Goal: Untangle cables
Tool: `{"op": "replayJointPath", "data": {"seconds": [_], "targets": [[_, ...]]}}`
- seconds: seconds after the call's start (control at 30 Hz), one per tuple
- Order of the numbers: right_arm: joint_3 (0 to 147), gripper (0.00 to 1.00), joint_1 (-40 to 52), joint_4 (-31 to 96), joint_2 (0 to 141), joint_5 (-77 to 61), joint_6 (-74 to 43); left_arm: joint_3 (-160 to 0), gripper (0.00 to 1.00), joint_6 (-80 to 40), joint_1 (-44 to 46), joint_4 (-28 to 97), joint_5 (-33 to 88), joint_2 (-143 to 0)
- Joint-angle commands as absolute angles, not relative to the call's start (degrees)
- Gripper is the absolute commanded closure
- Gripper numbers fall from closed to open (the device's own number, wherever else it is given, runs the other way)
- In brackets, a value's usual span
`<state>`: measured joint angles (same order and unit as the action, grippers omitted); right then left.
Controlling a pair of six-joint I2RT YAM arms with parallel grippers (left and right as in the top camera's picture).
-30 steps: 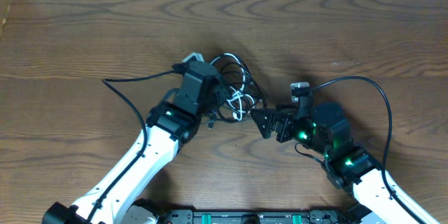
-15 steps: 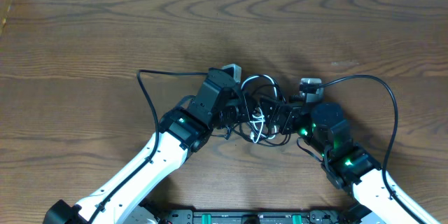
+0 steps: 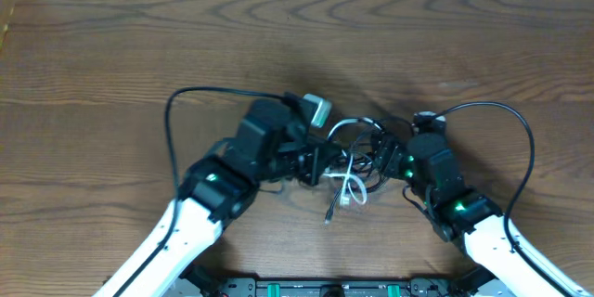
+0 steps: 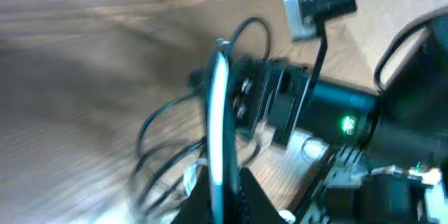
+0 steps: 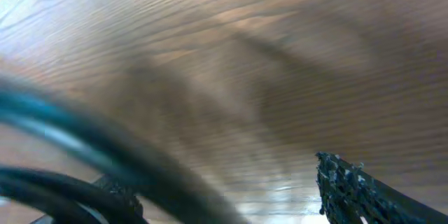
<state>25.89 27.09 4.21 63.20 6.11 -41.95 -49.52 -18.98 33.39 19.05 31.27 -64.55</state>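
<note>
The cables are a tangle (image 3: pixel 357 160) of thin black loops and one white cord (image 3: pixel 351 188) at the table's front middle, between my two grippers. A small plug end (image 3: pixel 329 215) trails toward the front. My left gripper (image 3: pixel 320 161) is at the tangle's left side. In the left wrist view its jaws (image 4: pixel 220 199) are shut on the pale cord (image 4: pixel 218 112), with black loops (image 4: pixel 157 157) to the left. My right gripper (image 3: pixel 379 156) touches the tangle's right side. In the right wrist view its fingers (image 5: pixel 224 178) are apart, and a blurred black cable (image 5: pixel 105 147) crosses close in front.
Thick black arm cables arc over the table at the left (image 3: pixel 172 121) and the right (image 3: pixel 524 139). The wooden table (image 3: pixel 297 37) ends at a white strip at the far edge. A black rail (image 3: pixel 316 288) runs along the front edge.
My left gripper has carried the tangle to the right and toward the front and has turned. My right gripper has moved to the right and down. The white cord now hangs out toward the front.
</note>
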Motion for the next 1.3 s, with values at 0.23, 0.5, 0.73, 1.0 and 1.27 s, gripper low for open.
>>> {"op": "replayJointPath", "data": {"seconds": [0.23, 0.5, 0.73, 1.0, 1.27], "targets": [[25.9, 0.18, 18.0, 5.7, 63.1, 4.1, -39.0, -50.5, 0.92, -15.7, 16.8, 20.7, 22.0, -56.5], [25.9, 0.05, 18.0, 1.5, 62.4, -0.7, -31.9, -50.5, 0.92, -3.1, 14.3, 15.2, 54.3, -61.1], [25.9, 0.15, 18.0, -5.8, 57.3, -18.1, -30.6, -50.5, 0.92, -8.0, 14.3, 16.8, 48.2, -70.6], [25.9, 0.84, 18.1, -8.5, 55.0, -40.3, -30.6, -50.5, 0.92, -27.3, 14.3, 7.7, 27.1, -76.5], [25.9, 0.23, 18.1, -6.3, 55.1, -38.2, -40.4, -50.5, 0.92, -40.0, 18.3, 3.0, 21.7, -76.4]]}}
